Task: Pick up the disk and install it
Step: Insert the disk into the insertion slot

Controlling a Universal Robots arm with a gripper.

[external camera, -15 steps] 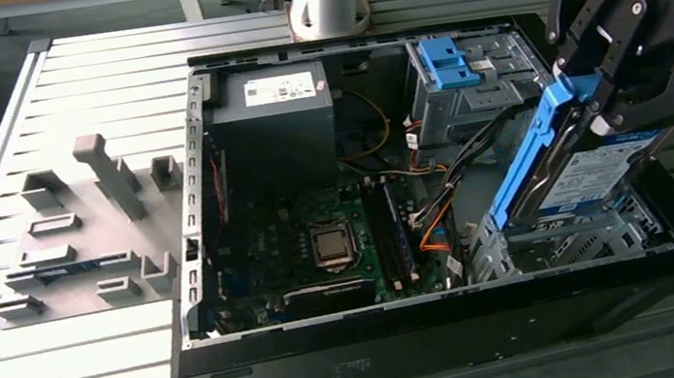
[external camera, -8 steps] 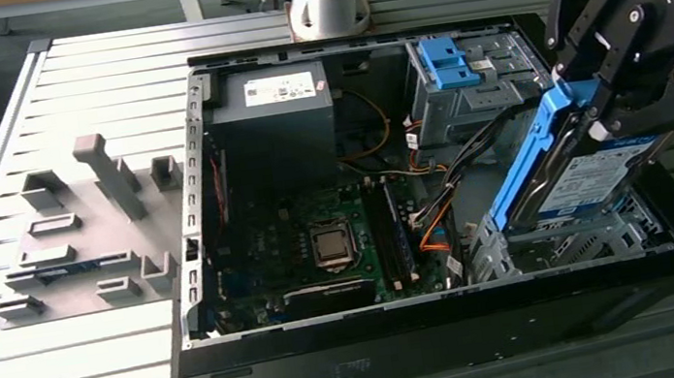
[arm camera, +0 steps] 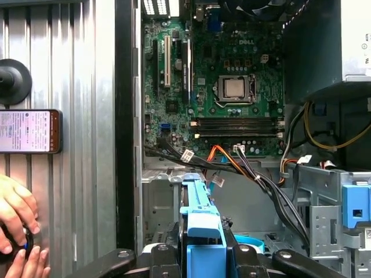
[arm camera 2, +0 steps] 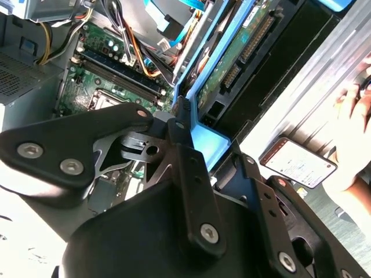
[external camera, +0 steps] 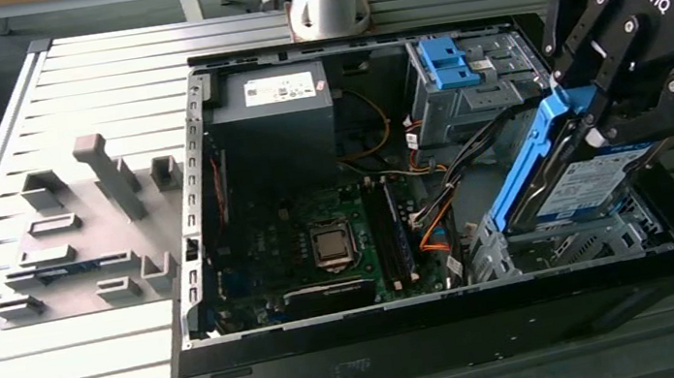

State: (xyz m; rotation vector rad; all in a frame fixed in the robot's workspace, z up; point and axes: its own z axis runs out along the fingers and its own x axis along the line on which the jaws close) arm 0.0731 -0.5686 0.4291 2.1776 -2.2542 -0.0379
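Note:
The disk [external camera: 591, 183] is a silver-grey drive with a white-and-blue label and blue rails. It hangs tilted on edge over the metal drive cage [external camera: 554, 244] at the front of the open computer case [external camera: 458, 315], on the exterior view's right. My gripper [external camera: 600, 120] is shut on the disk's upper end, at the blue tab. In the second wrist view the gripper [arm camera 2: 200, 136] clamps the tab, and the disk's green underside [arm camera 2: 243, 52] runs away from it. The first wrist view has the blue tab [arm camera: 203, 223] between my fingers [arm camera: 179, 246], above the cage.
The case holds a motherboard [external camera: 317, 240], a black box with a white sticker [external camera: 275, 109], loose cables [external camera: 444, 204] and a bare blue bracket [external camera: 445, 62]. A grey fixture [external camera: 82, 232] lies on the slatted table. A phone [arm camera: 29, 131] and a person's hand [arm camera: 17, 231] are beside the case.

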